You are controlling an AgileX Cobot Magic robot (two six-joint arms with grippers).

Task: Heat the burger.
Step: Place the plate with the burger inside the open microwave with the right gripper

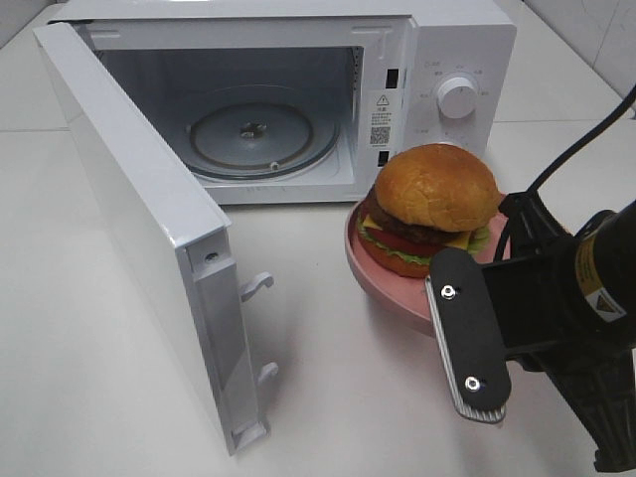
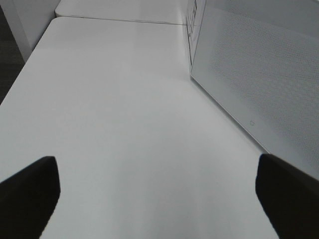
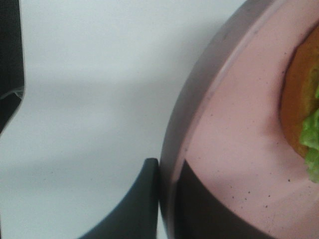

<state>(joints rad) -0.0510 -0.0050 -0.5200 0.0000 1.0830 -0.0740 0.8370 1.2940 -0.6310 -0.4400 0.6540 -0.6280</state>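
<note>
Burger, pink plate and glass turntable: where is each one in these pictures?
burger point(image 1: 437, 184): exterior high view, top bun.
pink plate point(image 1: 383, 290): exterior high view, front-left outer wall.
glass turntable point(image 1: 288, 139): exterior high view, glass right of centre.

The burger stands upright and whole on a pink plate, outside the microwave and just in front of its control end, glossy brown bun on top (lettuce, tomato, cheese and patty showing beneath).
</note>
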